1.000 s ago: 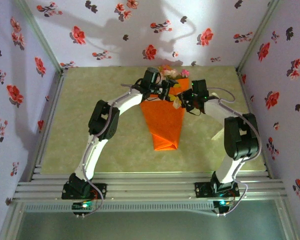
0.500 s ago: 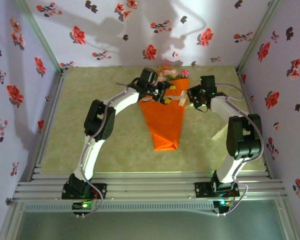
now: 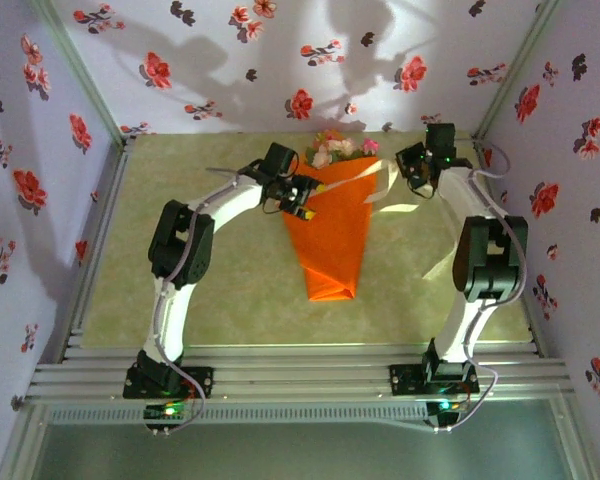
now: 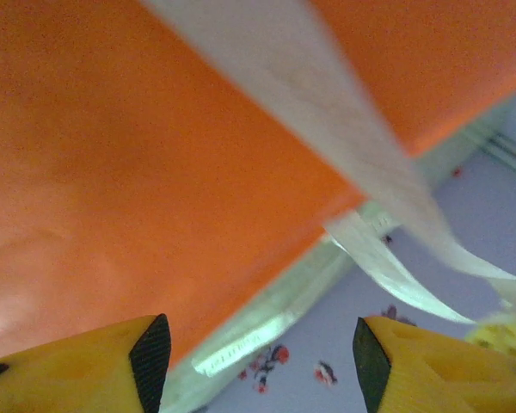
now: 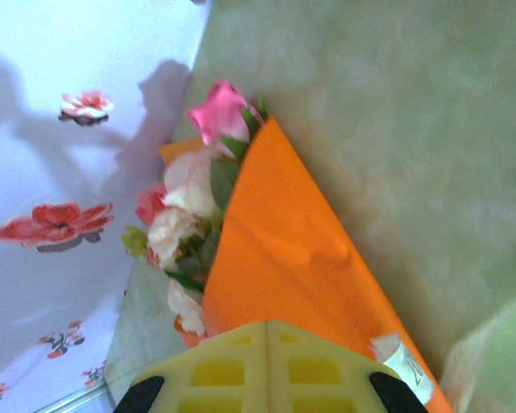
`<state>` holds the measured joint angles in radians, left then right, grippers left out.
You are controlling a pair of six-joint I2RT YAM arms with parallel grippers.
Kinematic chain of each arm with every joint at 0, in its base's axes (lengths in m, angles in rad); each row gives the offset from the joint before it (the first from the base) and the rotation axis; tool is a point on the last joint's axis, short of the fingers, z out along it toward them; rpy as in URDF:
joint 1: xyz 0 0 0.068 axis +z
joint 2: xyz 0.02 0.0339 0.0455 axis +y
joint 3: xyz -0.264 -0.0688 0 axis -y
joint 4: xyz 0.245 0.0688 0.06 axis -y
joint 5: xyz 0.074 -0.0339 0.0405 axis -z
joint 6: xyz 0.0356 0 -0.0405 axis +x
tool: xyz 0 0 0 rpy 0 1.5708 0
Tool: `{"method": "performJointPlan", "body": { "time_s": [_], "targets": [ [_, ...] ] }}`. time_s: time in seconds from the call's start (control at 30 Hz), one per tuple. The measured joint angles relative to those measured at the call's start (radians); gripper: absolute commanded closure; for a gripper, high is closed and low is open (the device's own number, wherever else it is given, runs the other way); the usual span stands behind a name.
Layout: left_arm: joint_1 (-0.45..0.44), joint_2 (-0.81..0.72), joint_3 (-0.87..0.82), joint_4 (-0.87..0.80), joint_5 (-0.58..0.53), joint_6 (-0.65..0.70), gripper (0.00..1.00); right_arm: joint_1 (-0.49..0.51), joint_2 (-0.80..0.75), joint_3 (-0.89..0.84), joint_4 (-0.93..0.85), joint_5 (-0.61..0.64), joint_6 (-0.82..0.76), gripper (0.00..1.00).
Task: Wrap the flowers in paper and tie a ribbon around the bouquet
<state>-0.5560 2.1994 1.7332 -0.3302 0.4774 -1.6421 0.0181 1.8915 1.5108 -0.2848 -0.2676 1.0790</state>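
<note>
Bouquet (image 3: 333, 240) flanked by two grippers at the far end of the table (image 3: 210, 270). The left gripper (image 4: 258, 360) has its yellow fingers well apart and clasps nothing; orange paper (image 4: 155, 155) lies just beyond the tips, and the pale ribbon (image 4: 327, 112) crosses that paper from the top of the wrist frame toward the lower right. From above, the left gripper (image 3: 300, 198) sits at the cone's left edge, near its wide end. The right gripper (image 5: 267, 370) has its fingers pressed together. In the overhead view the ribbon (image 3: 383, 182) stretches from the cone's upper right up to the right gripper (image 3: 412, 172), which appears to pinch it, though the pinch point itself is hidden.

The left arm arches up from its base at lower left, elbow bent outward, forearm reaching right to the cone. The right arm climbs from lower right, elbow out near the right wall, forearm angled up and left toward the table's far right corner.

The cone lies flat at centre frame, its long axis running top to bottom: the point aims at the arm bases, and the wide end with the flowers (image 3: 335, 148) faces the back wall. The right wrist view shows the pink and cream flowers (image 5: 189, 198) spilling from the paper (image 5: 284, 249) against the printed wall (image 5: 69, 103).
</note>
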Motion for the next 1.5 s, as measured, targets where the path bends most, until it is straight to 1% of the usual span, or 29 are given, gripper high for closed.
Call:
{"method": "performJointPlan", "body": {
  "time_s": [0.07,0.23,0.3,0.5,0.7,0.77,0.8,0.87,0.93,1.0,1.03,1.1,1.13,1.17,1.3,1.37,1.5],
  "targets": [
    [0.007,0.0,-0.038,0.016,-0.031,-0.039,0.38,-0.013,0.065,0.079,-0.012,-0.006,-0.038,1.0],
    [0.022,0.002,-0.035,0.042,-0.071,-0.092,0.38,-0.017,0.224,0.275,-0.081,-0.037,-0.159,1.0],
    [0.024,0.002,-0.039,0.055,-0.087,-0.112,0.39,-0.017,0.262,0.325,-0.103,-0.044,-0.212,1.0],
    [0.026,0.002,-0.092,0.112,-0.112,-0.145,0.4,-0.013,0.271,0.36,-0.123,-0.048,-0.364,1.0],
    [0.026,0.002,-0.121,0.14,-0.111,-0.156,0.41,-0.001,0.231,0.323,-0.086,-0.045,-0.52,1.0],
    [0.026,0.002,-0.131,0.144,-0.111,-0.159,0.46,0.003,0.216,0.322,-0.085,-0.034,-0.562,1.0],
    [0.026,0.002,-0.133,0.144,-0.111,-0.161,0.47,0.003,0.21,0.32,-0.083,-0.026,-0.577,1.0],
    [0.026,0.002,-0.134,0.149,-0.11,-0.163,0.48,0.008,0.203,0.312,-0.08,-0.008,-0.602,0.95],
    [0.026,0.001,-0.134,0.16,-0.107,-0.163,0.46,0.008,0.202,0.304,-0.084,0.011,-0.61,0.9],
    [0.026,-0.003,-0.134,0.161,-0.108,-0.163,0.44,0.008,0.202,0.286,-0.095,0.034,-0.607,0.83],
    [0.026,-0.012,-0.138,0.161,-0.108,-0.163,0.42,0.006,0.202,0.272,-0.096,0.045,-0.6,0.76],
    [0.026,-0.044,-0.16,0.156,-0.109,-0.166,0.39,0.003,0.202,0.234,-0.092,0.067,-0.586,0.6],
    [0.026,-0.064,-0.169,0.148,-0.111,-0.167,0.38,-0.001,0.201,0.207,-0.093,0.08,-0.571,0.54],
    [0.026,-0.087,-0.175,0.142,-0.111,-0.171,0.37,-0.005,0.201,0.187,-0.105,0.095,-0.555,0.5],
    [0.028,-0.171,-0.203,0.137,-0.112,-0.194,0.37,-0.018,0.2,0.187,-0.226,0.158,-0.487,0.5],
    [0.036,-0.208,-0.234,0.142,-0.113,-0.214,0.37,-0.019,0.189,0.192,-0.266,0.183,-0.435,0.51],
    [0.08,-0.217,-0.252,0.139,-0.115,-0.256,0.42,0.0,0.107,0.127,-0.286,0.181,-0.305,0.53]
  ]
}}
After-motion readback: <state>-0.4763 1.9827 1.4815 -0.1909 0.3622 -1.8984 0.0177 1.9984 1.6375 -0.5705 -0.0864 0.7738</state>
